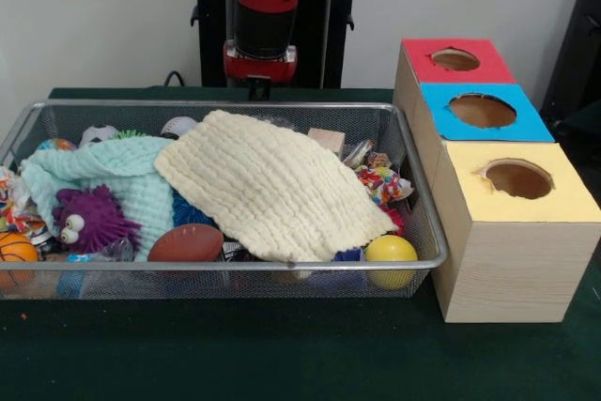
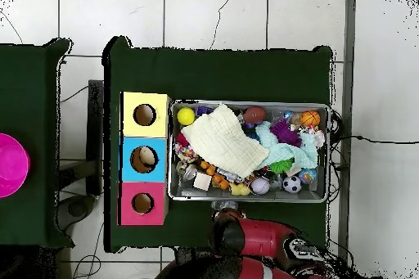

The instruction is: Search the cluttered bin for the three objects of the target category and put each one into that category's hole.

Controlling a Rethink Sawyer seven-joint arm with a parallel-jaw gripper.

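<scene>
Green counter [image 1: 282,354] against a white wall, with the wire bin [image 1: 225,263] at centre frame. My arm [image 1: 268,7] hangs behind the bin's far rim; I cannot tell the claw's state. A yellow cloth [image 1: 272,185] blankets the toys, so I risk snagging it while digging. The hole boxes [image 1: 498,176] sit right.

A silvery wire-mesh metal bin [image 1: 225,269] sits on matt dark green cloth table covering [image 1: 282,354]. Inside, a cream waffle-textured cloth [image 1: 272,185] and a mint woven cloth [image 1: 113,176] lie beside a glossy smooth yellow ball [image 1: 391,253]. At right, pale bare-wood boxes [image 1: 498,269] carry matt coloured tops.
</scene>
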